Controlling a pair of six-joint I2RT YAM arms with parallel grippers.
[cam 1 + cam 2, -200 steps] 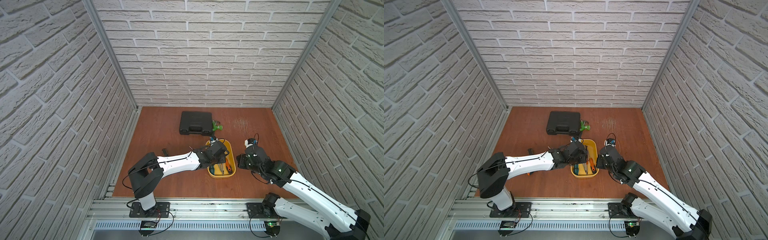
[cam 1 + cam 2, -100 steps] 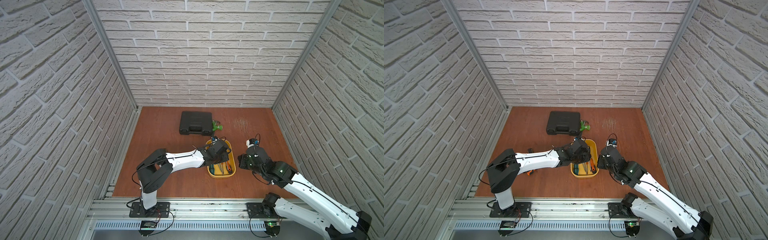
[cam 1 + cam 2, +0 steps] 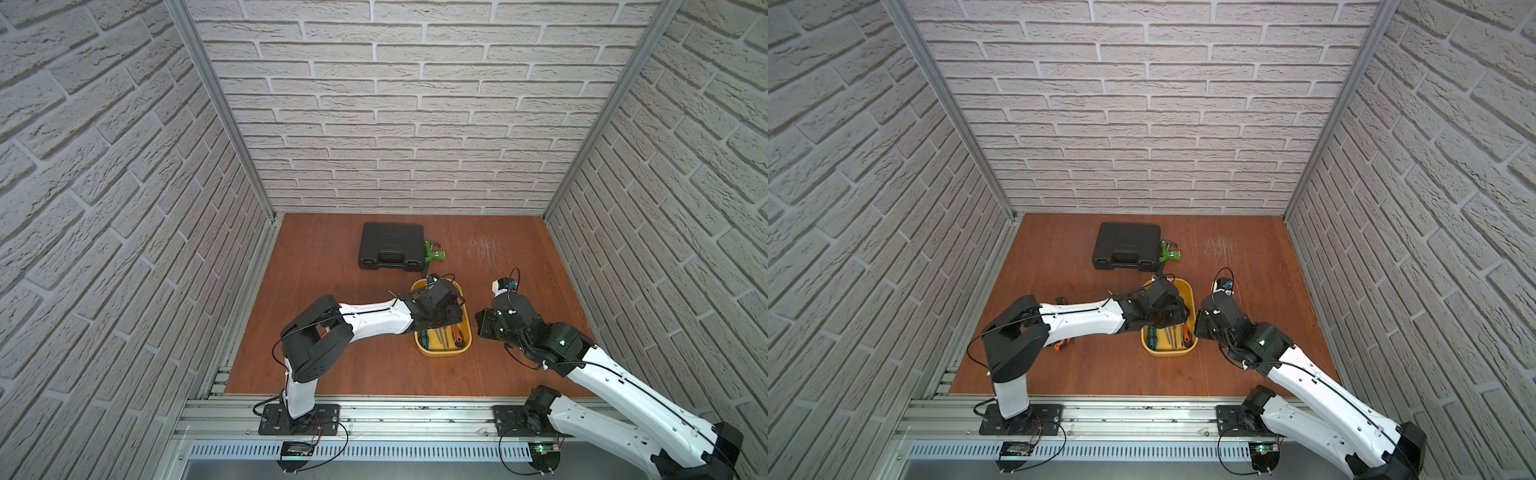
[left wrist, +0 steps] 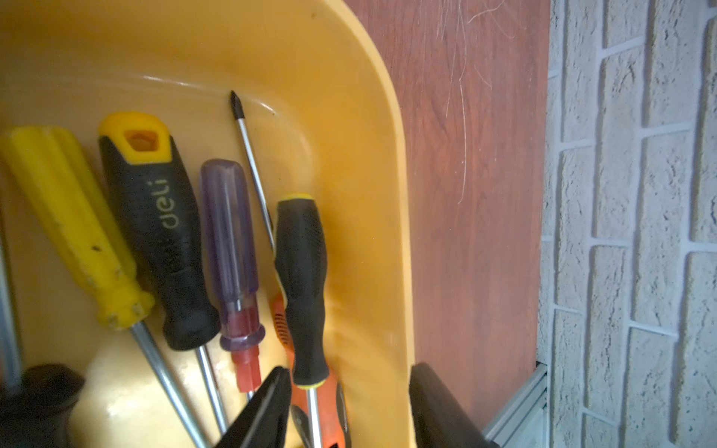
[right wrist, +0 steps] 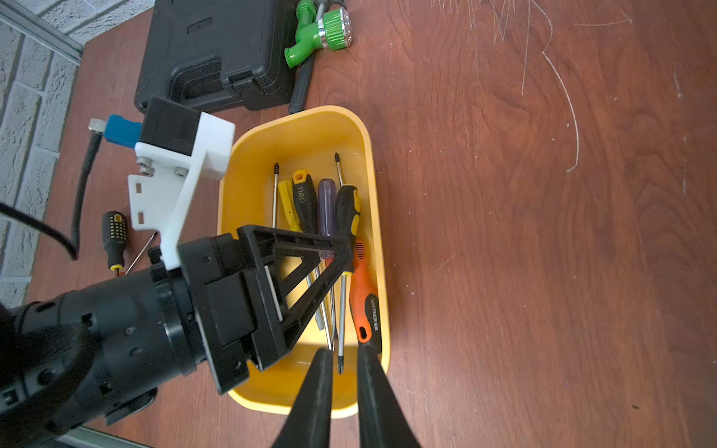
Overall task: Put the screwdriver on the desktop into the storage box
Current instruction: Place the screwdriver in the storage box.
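Red-brown wood desktop (image 3: 332,270) carries the yellow storage box (image 3: 442,353). The left gripper (image 4: 351,374) is low inside it and the right gripper (image 5: 344,351) hangs beside the box's right side.

Left fingers stand moderately apart and clamp nothing. The black-and-yellow screwdriver (image 4: 302,271) lies in the box among several others, just ahead of the fingers. Its shaft runs back between them, apparently w/o touching either. One finger looks to sit over the box wall.

Step in hand, prob.: let go and clear out. To do it well, lift straight up at this width. Don't close and don't sweep sideways, since a finger could snag the rim or drag handles out.

Right fingers are almost together and empty, so keep them clear.

Behind the left fingers, outside the box, a stubby black screwdriver (image 5: 113,236) lies on the wood. That's likely the next pick.
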